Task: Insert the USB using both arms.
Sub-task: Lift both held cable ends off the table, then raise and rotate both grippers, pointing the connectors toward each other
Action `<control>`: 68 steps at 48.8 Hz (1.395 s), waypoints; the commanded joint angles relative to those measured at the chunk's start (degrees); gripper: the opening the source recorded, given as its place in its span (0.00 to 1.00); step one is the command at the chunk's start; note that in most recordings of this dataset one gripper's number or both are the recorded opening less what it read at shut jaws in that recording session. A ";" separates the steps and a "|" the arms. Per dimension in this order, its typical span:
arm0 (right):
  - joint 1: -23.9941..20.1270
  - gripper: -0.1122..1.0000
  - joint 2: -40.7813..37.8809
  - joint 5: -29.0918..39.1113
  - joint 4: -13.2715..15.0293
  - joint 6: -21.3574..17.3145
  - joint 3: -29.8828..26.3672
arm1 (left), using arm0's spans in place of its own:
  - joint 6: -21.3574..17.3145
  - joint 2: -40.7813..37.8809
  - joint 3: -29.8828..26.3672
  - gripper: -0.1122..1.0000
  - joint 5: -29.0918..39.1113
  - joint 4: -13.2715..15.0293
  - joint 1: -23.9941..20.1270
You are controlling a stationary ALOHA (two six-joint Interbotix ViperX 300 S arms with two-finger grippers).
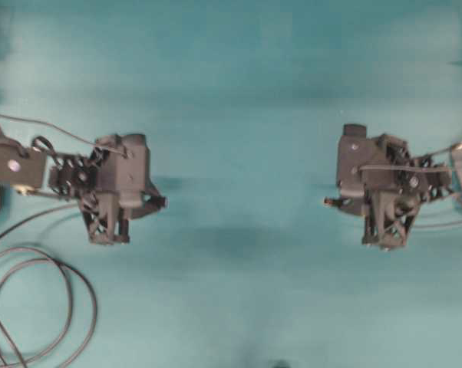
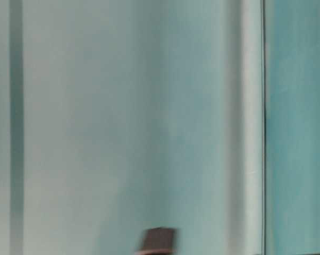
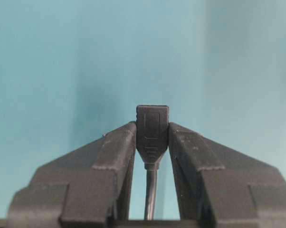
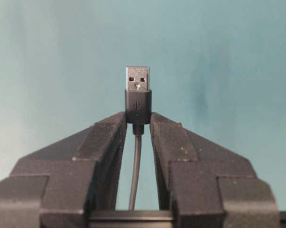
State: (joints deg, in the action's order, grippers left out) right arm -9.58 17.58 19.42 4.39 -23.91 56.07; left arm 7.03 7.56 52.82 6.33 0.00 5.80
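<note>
In the right wrist view the USB (image 4: 137, 78) points straight out from my right gripper (image 4: 138, 118), which is shut on its black housing; the silvery plug end is free. My left gripper (image 3: 152, 127) is shut on the dark blunt connector (image 3: 152, 124), its open end facing away from the camera. In the overhead view the left gripper (image 1: 160, 202) and the right gripper (image 1: 331, 202) face each other across the teal table at about the same height, with a wide gap between them. The USB (image 1: 328, 201) shows as a tiny tip there.
The thick dark cable (image 1: 39, 307) lies in loops at the lower left of the teal table (image 1: 239, 92). Thin grey cable (image 1: 446, 222) trails to the right under the right arm. The table-level view is blurred, with only a dark shape (image 2: 159, 241) at its bottom edge.
</note>
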 commanded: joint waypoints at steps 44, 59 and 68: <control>-10.20 0.29 6.68 25.75 30.06 -7.21 -11.60 | 49.39 18.54 3.60 0.31 -8.96 2.81 6.06; -21.45 0.29 4.39 39.11 54.32 -33.66 -7.73 | 71.81 20.74 12.30 0.31 -28.74 -1.14 7.65; -24.26 0.29 -1.23 42.10 59.24 -36.04 -9.05 | 83.58 17.05 13.10 0.31 -38.41 -7.03 7.65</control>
State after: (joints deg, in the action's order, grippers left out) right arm -33.13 18.02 61.08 61.79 -59.77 48.87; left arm 86.75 26.28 66.45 -28.13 -4.57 13.10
